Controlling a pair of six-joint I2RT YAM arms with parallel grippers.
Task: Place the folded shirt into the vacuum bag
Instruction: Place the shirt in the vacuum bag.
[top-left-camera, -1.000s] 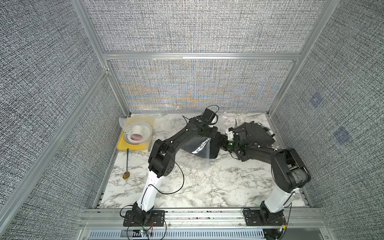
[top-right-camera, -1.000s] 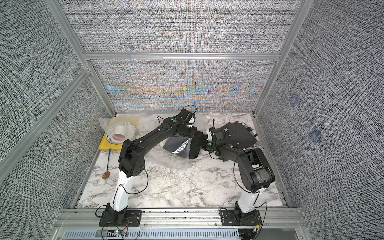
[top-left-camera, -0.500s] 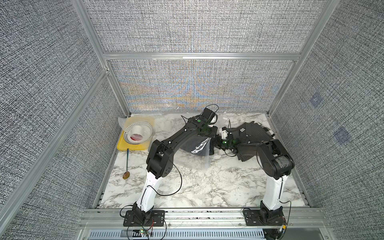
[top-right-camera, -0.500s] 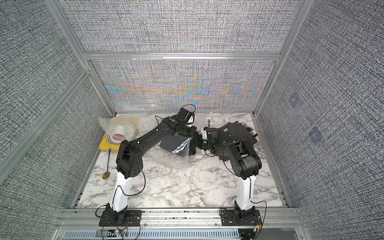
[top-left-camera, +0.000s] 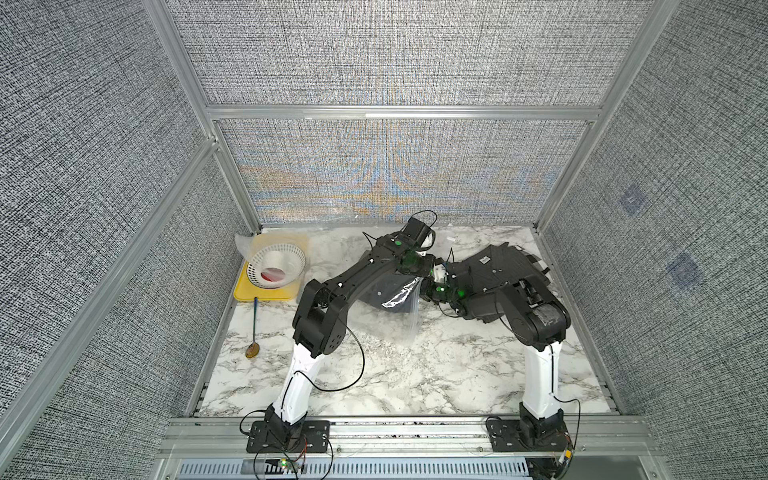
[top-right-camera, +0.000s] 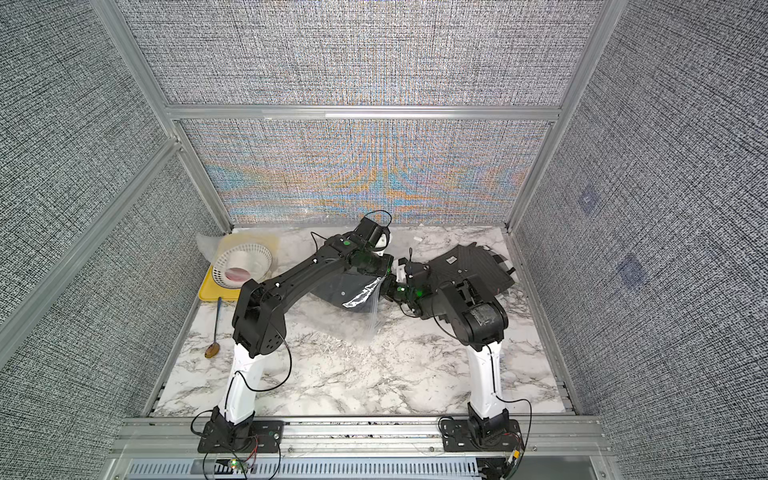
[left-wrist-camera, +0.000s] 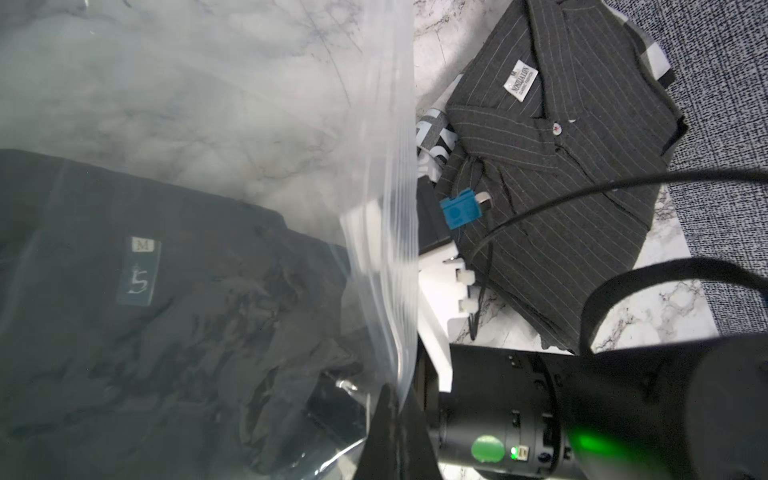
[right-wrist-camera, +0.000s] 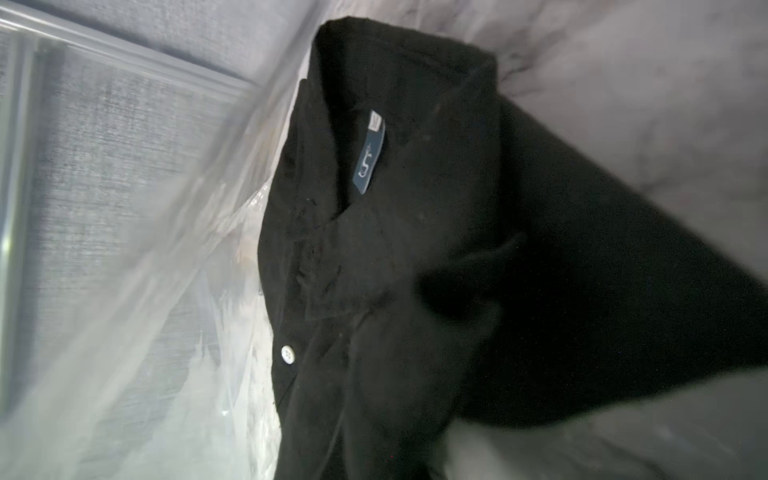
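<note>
- Progress seems far: the black shirt (right-wrist-camera: 415, 249) lies inside the vacuum bag (left-wrist-camera: 208, 104), at the centre of the surface (top-left-camera: 415, 374).
- Left fingers (left-wrist-camera: 384, 419) pinch the bag's mouth; right fingers (top-left-camera: 427, 292) are closed at the mouth, on cloth or not I cannot tell.
- Remaining, I think: let go and withdraw.
- Striped shirt (left-wrist-camera: 561, 166) lies outside at 2 o'clock; white basket (top-left-camera: 254, 272) at 10 o'clock holds something white-red.
</note>
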